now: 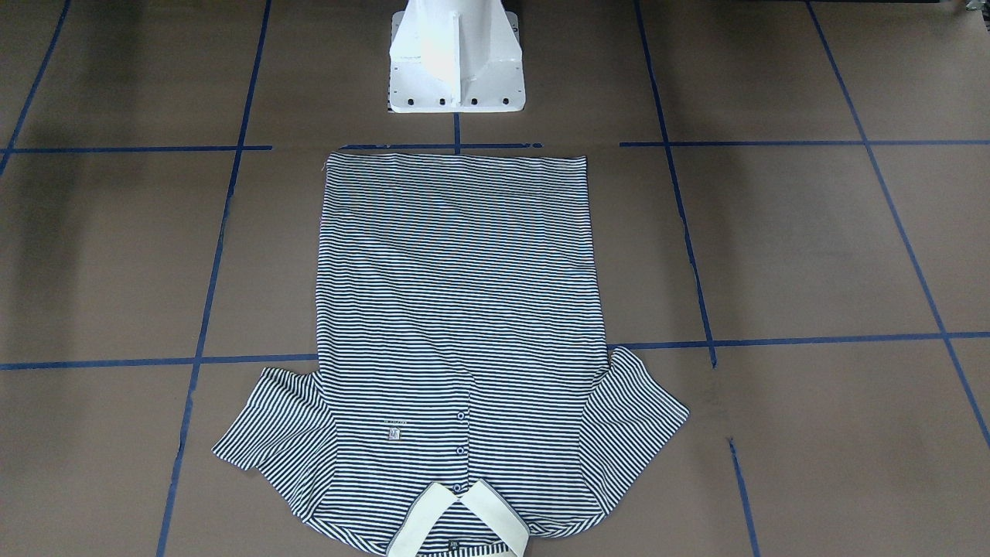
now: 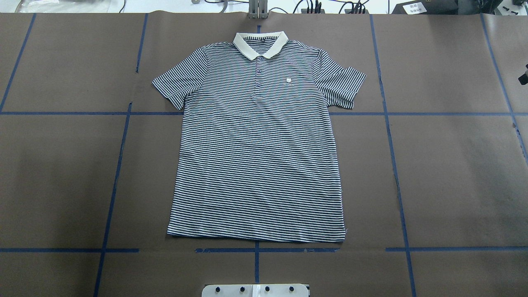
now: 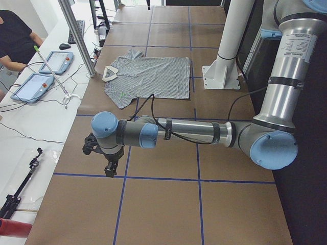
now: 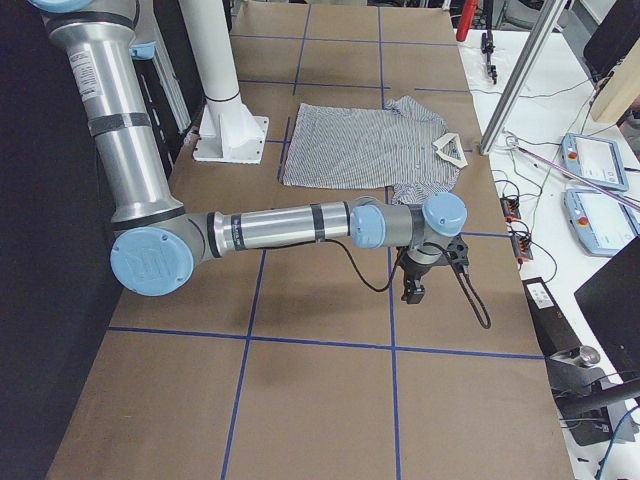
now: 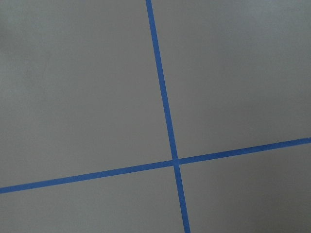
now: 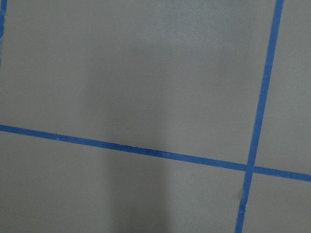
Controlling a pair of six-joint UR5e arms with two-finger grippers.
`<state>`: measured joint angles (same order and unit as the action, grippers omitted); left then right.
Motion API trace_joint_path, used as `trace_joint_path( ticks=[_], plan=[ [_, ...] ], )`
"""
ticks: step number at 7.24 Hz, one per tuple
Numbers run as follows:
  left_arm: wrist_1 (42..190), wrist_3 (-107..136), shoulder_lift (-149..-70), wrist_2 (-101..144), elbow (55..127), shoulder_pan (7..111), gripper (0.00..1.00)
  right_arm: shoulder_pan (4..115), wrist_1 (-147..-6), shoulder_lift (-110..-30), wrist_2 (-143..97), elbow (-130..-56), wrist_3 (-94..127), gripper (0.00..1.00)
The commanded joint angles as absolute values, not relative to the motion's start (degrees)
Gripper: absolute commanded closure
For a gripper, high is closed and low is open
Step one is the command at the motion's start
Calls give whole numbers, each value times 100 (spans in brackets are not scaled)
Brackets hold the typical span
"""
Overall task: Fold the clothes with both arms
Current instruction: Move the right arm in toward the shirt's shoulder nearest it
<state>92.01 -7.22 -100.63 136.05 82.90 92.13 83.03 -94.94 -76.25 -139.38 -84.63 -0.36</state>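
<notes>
The black two-finger left gripper (image 3: 109, 171) hangs fingers-down over the brown table covering (image 2: 453, 173) at the table's left end; whether its fingers are spread or pressed together cannot be told. The black two-finger right gripper (image 4: 411, 293) hangs likewise over the right end, its finger state equally unclear. Behind them stretch the grey metal left arm (image 3: 189, 131) and right arm (image 4: 280, 227), both with light-blue joint caps. Each wrist camera sees only brown covering crossed by blue tape lines (image 5: 165, 116). Well apart from both grippers, the navy-and-white striped short-sleeved polo shirt (image 2: 258, 156) lies flat, front up and sleeves spread. Its cream-white collar (image 2: 260, 45) is at the far edge, and its hem is near the white pedestal base (image 1: 456, 62).
</notes>
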Motion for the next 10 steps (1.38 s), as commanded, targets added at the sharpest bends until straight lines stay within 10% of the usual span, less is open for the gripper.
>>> trace_joint_path(
  ticks=[1,6,10],
  plan=[
    [9533,-869,-10028,13614,8392,9185,0,8314,-9266,-7786,-13975,-8490,-53,0],
    [9999,-160,-10098,13588,8420,8666,0,8245,-8333,-8095,-14001,-8534,70,0],
    [10976,141,-9853,13623,8323,8666,0,6893,-6315,-6808,-13424,-7694,3804,0]
  ],
)
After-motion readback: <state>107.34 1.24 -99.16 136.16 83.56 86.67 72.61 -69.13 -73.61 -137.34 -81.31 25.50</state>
